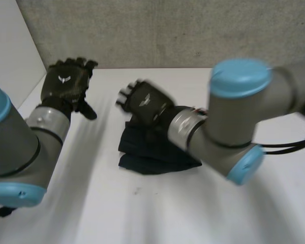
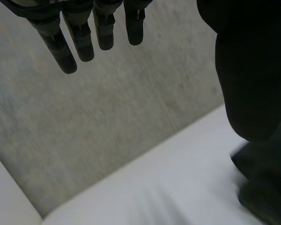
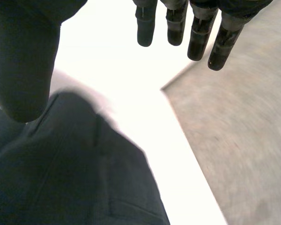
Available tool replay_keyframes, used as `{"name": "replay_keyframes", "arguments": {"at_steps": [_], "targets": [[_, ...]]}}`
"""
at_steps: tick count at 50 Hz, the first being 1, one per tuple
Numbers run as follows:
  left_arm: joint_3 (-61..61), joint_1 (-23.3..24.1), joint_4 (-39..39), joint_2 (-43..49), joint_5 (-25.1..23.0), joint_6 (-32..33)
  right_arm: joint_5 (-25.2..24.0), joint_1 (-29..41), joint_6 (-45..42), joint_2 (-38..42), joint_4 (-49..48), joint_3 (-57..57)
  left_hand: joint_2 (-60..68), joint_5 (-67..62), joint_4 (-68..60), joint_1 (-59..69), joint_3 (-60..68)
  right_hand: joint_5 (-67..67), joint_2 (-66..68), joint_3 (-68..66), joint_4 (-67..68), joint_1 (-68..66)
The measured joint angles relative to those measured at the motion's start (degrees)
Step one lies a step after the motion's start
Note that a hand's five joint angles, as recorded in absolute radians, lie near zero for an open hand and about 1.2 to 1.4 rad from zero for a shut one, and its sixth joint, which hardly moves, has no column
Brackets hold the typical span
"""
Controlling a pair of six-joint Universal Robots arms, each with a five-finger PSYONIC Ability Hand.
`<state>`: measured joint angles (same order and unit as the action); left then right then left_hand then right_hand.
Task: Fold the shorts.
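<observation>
Shorts (image 1: 155,155), dark folded cloth, lie on smooth white table (image 1: 142,213).

Lab setup, white table (image 1: 157,213), concrete wall (image 1: 168,30)

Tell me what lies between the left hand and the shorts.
The head view shows a bare stretch of white table from left hand to shorts.

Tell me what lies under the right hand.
The dark shorts lie under its palm, on the white table; bare table is at its fingertips. The right hand is open, holding nothing. In the head view, the right arm covers part of the shorts.
</observation>
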<state>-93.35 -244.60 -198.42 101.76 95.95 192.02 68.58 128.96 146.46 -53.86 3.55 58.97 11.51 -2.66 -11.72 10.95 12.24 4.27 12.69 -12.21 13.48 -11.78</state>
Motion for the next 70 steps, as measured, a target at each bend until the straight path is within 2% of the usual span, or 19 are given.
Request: {"name": "replay_keyframes", "arguments": {"at_steps": [3,4,5,7,8,10,17,26,28,32,37,40,47,54,59,61,67,70], "targets": [[3.3,0.4,0.0,0.8,0.0,0.0,1.1,-3.1,13.3,-3.8,0.1,1.3,0.0,0.0,0.0,0.0,0.0,0.0,0.0,0.0,0.0,0.0],[3.3,0.4,0.0,0.8,0.0,0.0,1.1,-3.1,13.3,-3.8,0.1,1.3,0.0,0.0,0.0,0.0,0.0,0.0,0.0,0.0,0.0,0.0],[6.2,1.3,0.1,2.3,-0.1,0.0,2.6,-5.8,22.1,-6.0,0.3,2.4,0.0,0.0,0.0,0.0,0.0,0.0,0.0,0.0,0.0,0.0],[9.1,2.7,0.3,4.3,-0.5,-0.1,3.5,-6.9,25.0,-6.8,0.5,2.9,0.0,0.0,0.0,0.0,0.0,0.0,0.0,0.0,0.0,0.0],[10.9,3.7,0.4,5.7,-0.8,-0.1,5.6,-9.1,29.3,-8.0,0.9,3.8,0.0,0.0,0.0,0.0,0.0,0.0,0.0,0.0,0.0,0.0],[13.8,5.3,0.8,8.2,-1.6,-0.1,7.4,-10.4,31.2,-8.4,1.6,4.1,0.0,0.0,0.0,0.0,0.0,0.0,0.0,0.0,0.0,0.0],[28.2,10.5,6.7,22.3,-5.8,0.0,11.4,-12.6,31.3,-3.3,5.7,0.7,0.0,0.0,0.0,0.1,0.0,0.0,0.0,0.0,0.0,0.0],[43.3,10.8,20.4,36.9,-6.0,0.5,9.0,-12.3,30.0,8.1,11.9,-7.4,0.1,0.0,0.0,0.2,0.0,0.0,0.0,0.0,0.0,0.0],[48.1,10.5,27.5,41.9,-4.9,0.9,8.5,-12.2,28.7,12.3,13.5,-9.9,0.1,0.0,0.0,0.2,0.0,0.0,0.0,0.0,0.0,0.0],[50.8,10.2,33.2,45.2,-1.9,2.4,8.7,-12.0,25.2,16.0,14.3,-11.2,0.1,0.0,0.0,0.2,0.0,0.0,0.0,0.3,0.0,0.0],[50.9,10.0,35.8,46.3,1.6,5.5,10.1,-11.8,20.3,17.7,14.2,-11.1,0.1,0.0,0.0,0.3,0.0,0.0,0.0,1.1,0.0,0.1],[49.8,10.1,36.1,46.0,3.4,7.4,11.4,-11.6,16.3,17.6,14.1,-10.3,0.1,0.0,0.0,0.4,0.0,0.0,0.0,1.6,0.0,1.5],[48.0,10.5,35.5,43.0,3.8,8.3,12.0,-11.6,14.5,14.5,13.1,-8.1,0.1,0.0,0.0,0.5,0.0,0.0,0.0,1.6,0.0,1.5],[45.1,11.1,33.8,31.4,3.4,5.7,13.2,-12.0,16.7,3.4,4.5,-1.3,0.1,0.0,0.0,0.5,0.0,-0.4,0.0,1.6,0.0,1.5],[40.8,9.7,33.0,18.7,3.2,1.0,18.3,-12.2,19.9,-7.7,-1.7,3.3,0.0,0.0,0.0,0.3,0.0,-0.5,0.0,1.6,0.0,1.5],[39.2,8.4,33.1,14.2,3.0,-0.6,22.0,-12.3,20.9,-12.8,-1.9,4.4,0.0,0.0,0.0,0.3,0.0,-0.4,0.0,1.6,0.0,1.5],[33.1,2.8,37.0,0.9,2.7,-3.5,28.8,-13.5,21.9,-21.9,4.4,5.6,0.0,0.0,0.0,0.3,0.0,-0.5,0.0,1.6,0.0,1.5],[30.5,0.7,39.3,-3.5,2.6,-3.9,29.7,-14.8,22.1,-24.3,7.6,6.3,0.0,0.0,0.0,0.3,0.0,-0.5,0.0,1.6,0.0,1.5]]}}
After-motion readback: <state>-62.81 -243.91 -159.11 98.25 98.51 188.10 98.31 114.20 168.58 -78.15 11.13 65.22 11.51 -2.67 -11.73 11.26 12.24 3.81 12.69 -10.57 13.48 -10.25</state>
